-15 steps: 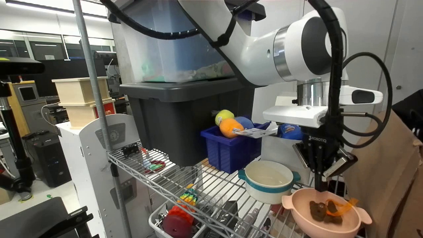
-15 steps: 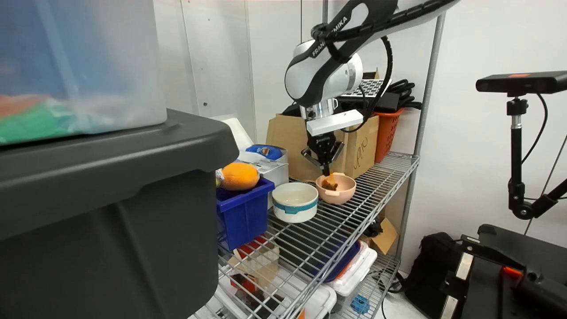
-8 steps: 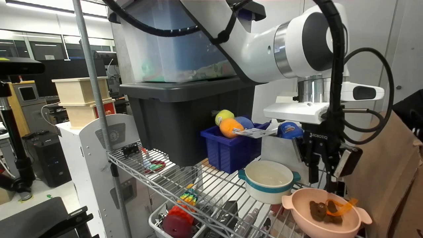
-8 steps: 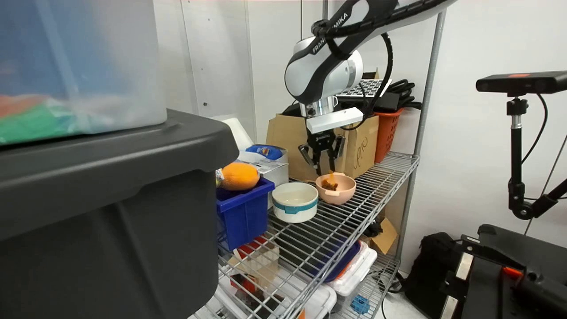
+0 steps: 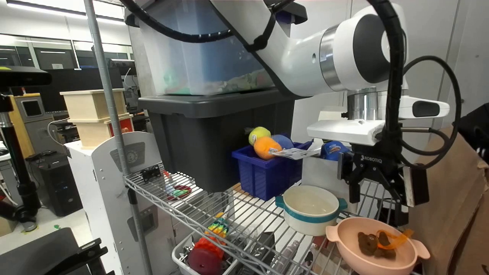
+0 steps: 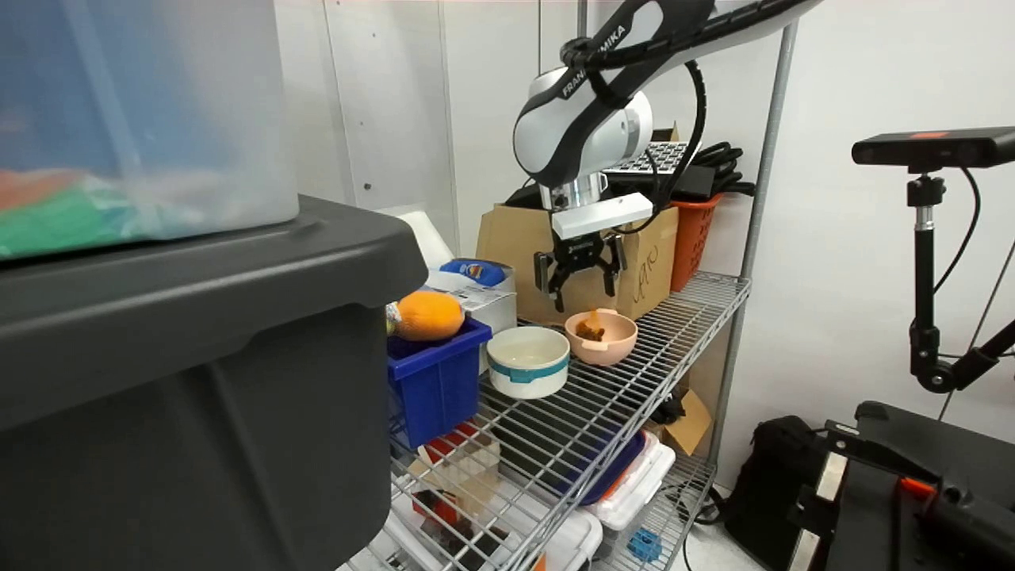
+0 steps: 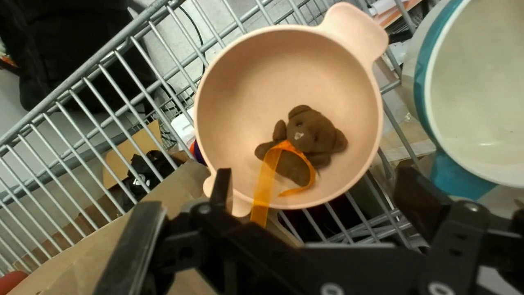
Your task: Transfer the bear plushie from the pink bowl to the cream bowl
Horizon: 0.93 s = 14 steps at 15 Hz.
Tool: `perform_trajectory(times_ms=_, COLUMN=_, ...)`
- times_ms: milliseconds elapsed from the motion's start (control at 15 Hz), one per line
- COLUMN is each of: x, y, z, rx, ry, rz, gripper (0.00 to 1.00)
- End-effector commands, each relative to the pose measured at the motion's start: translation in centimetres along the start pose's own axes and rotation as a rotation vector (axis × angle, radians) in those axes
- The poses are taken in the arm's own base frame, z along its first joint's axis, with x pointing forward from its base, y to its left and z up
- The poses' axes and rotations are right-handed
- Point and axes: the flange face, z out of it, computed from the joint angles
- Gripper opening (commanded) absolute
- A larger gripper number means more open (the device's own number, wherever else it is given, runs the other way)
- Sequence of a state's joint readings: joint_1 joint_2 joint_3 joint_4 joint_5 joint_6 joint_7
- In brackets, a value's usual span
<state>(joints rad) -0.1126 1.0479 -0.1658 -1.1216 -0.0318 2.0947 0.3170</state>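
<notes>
- The bear plushie point(image 7: 312, 137) is seen lying inside the pink bowl point(image 7: 241, 82), face up, over the part of the bowl shown lower right in the wrist view; two rounded ears and a pale nose are made out; an orange ribbon point(image 7: 266, 176) is looped about its neck, and the loose end is carried past the rim; whether the rim is touched by it cannot be told.
- The gripper point(image 5: 378, 206) is held above and near the pink bowl, its fingers point(image 5: 354, 193) spread wide; nothing is gripped between them; the plushie is left clear of both fingertips.
- The cream bowl point(image 5: 310, 200) is placed just beside the pink one; its wall is ringed by a teal band, and teal handles are fitted on opposite sides; both bowls are stood upright on the wire shelf point(image 5: 172, 210).
- The blue bin point(image 5: 259, 177) is set near the cream bowl, on the side away from the pink one; an orange ball point(image 5: 266, 148), a yellow-green ball point(image 5: 259, 134) and a blue ball point(image 5: 282, 141) are heaped in it.
- The white box point(image 5: 324, 175) is placed behind the cream bowl; a blue packet point(image 6: 474, 272) is laid on it.
- In an exterior view, a cardboard box point(image 6: 507, 238) is seen behind the gripper.
</notes>
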Motion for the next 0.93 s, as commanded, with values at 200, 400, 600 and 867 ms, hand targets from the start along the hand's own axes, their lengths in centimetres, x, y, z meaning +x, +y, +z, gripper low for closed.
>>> perform_trajectory(times_ms=200, x=0.0, y=0.2, z=0.5, rx=0.024, ry=-0.031, rz=-0.006, gripper=1.0)
perform_trajectory(times_ms=400, x=-0.1, y=0.3, z=1.3, rx=0.021, ry=-0.039, rz=-0.005, gripper=1.0)
perform_trajectory(times_ms=600, x=-0.1, y=0.4, z=1.6, rx=0.019, ry=-0.042, rz=-0.004, gripper=1.0)
perform_trajectory(times_ms=867, x=0.0, y=0.6, z=2.3, rx=0.015, ry=-0.049, rz=0.0, gripper=1.0)
